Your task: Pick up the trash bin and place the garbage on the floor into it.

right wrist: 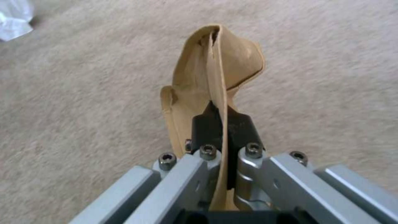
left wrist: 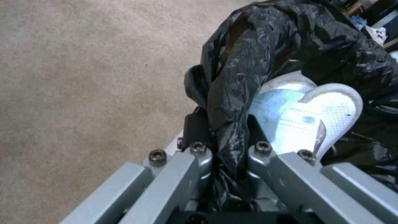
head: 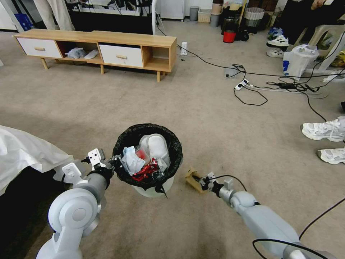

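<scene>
The room is evenly and softly lit from overhead; no glare is seen. A faint shadow is cast on the carpet [head: 201, 118] at six o'clock of the trash bin [head: 148, 154]. Straight lines are bowed toward the head view's edges. Both wrist views are rendered soft, their near metal parts fairly crisp.

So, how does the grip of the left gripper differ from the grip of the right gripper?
The left gripper is shut on the black-bag rim of the small round white trash bin, at its left side; the right gripper is shut on a torn brown cardboard piece. The left one holds the bin with litter inside; the right one holds its piece beside the bin, over the beige carpet floor. Both pinch thin material between shut fingers.
</scene>
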Motion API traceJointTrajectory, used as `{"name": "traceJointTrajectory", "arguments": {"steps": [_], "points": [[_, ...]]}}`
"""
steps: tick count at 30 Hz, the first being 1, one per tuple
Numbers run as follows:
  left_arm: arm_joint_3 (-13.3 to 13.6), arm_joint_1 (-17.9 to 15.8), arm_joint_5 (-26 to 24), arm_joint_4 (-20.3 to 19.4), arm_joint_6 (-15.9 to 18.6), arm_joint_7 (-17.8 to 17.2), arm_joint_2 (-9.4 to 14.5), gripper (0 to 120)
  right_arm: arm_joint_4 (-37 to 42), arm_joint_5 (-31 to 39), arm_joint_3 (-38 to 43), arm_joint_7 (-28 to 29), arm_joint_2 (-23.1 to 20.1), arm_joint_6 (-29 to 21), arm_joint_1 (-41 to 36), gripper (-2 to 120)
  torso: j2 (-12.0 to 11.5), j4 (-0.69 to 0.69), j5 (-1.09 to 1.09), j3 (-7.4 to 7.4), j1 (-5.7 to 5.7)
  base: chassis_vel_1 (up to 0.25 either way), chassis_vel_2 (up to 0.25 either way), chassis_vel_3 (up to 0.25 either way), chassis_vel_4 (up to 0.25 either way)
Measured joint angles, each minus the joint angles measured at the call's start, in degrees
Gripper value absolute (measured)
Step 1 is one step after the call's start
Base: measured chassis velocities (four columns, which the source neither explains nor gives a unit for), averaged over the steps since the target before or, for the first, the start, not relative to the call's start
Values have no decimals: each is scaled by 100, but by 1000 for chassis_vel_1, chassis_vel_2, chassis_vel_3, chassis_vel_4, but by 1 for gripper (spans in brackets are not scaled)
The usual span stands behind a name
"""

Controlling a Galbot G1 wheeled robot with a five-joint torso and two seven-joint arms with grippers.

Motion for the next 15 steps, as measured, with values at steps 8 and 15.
{"name": "traceJointTrajectory", "arguments": {"steps": [8,15], "points": [[12,6,-35,-35,0,-12,21,4,245,-80,437,181,-290,-45,-29,0,0,1,1,0,0,0,0,0,0],[21,-13,-44,-36,0,-22,-9,4,836,-332,831,726,-784,-315,-101,0,0,0,0,0,0,0,0,0,0]]}}
